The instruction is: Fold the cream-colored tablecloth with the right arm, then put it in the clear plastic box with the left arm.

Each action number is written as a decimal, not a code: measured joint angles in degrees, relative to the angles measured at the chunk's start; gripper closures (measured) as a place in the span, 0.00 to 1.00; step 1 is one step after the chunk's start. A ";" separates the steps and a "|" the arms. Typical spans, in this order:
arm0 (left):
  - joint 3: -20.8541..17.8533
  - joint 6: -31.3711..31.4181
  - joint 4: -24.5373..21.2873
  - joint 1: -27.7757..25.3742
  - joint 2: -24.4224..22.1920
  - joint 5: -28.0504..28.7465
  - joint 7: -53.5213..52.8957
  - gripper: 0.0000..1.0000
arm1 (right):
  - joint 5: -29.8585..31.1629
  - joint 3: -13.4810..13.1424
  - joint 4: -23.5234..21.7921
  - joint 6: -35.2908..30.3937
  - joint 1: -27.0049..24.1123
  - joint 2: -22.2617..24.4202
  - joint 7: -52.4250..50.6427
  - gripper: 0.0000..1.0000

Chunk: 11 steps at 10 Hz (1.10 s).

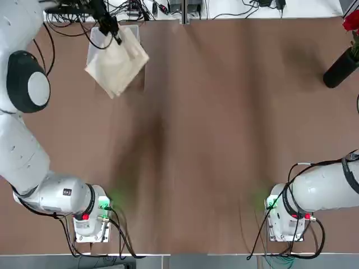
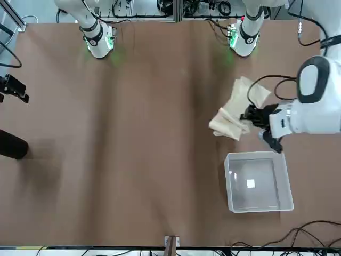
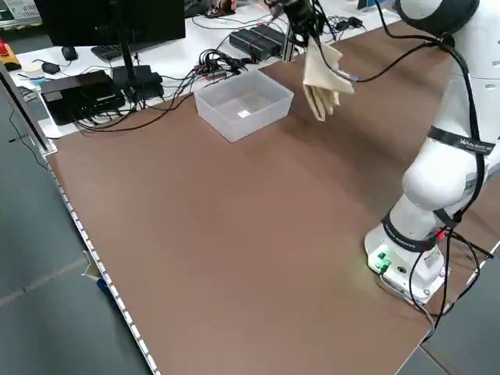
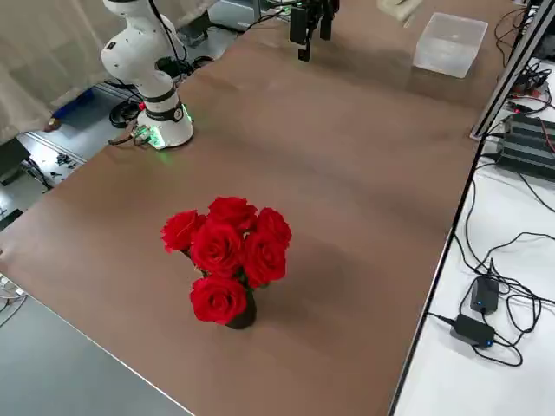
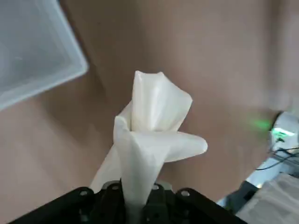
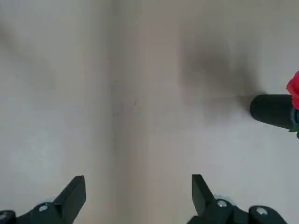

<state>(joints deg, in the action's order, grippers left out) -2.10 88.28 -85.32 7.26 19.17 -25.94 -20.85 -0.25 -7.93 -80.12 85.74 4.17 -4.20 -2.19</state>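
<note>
My left gripper [image 2: 251, 115] is shut on the cream-colored tablecloth [image 2: 233, 116], which hangs bunched and folded in the air. In the top view the tablecloth [image 1: 118, 63] overlaps the clear plastic box [image 1: 134, 29] at the far left of the table. From the front, the box [image 2: 259, 182] stands empty just in front of the hanging cloth, a white label on its floor. The left wrist view shows the cloth [image 5: 149, 135] pinched between the fingers, with the box [image 5: 32, 51] off to one side. My right gripper [image 6: 138, 196] is open over bare table, holding nothing.
A black vase of red roses [image 4: 227, 256] stands at the table's far right edge [image 1: 342, 67]. Cables and black electronics [image 3: 86, 90] lie on the white bench beyond the box. Both arm bases [image 1: 90, 216] sit at the near edge.
</note>
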 joint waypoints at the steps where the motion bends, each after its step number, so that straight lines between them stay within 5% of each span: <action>1: -0.68 -0.27 3.71 0.18 1.49 3.03 -1.63 0.87 | 0.00 0.00 0.00 0.00 0.00 0.00 0.00 0.00; 5: -6.88 -0.42 13.58 1.24 9.06 8.07 -18.80 0.87 | 0.00 0.02 -0.01 0.00 0.01 0.00 0.00 0.00; 11: -7.30 0.30 22.17 4.32 19.46 16.78 -31.58 0.87 | 0.00 0.03 -0.04 0.00 0.02 0.00 0.00 0.00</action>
<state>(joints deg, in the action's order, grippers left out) -9.40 88.58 -63.15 11.58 38.62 -9.16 -52.42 -0.25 -7.90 -80.15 85.74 4.19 -4.20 -2.19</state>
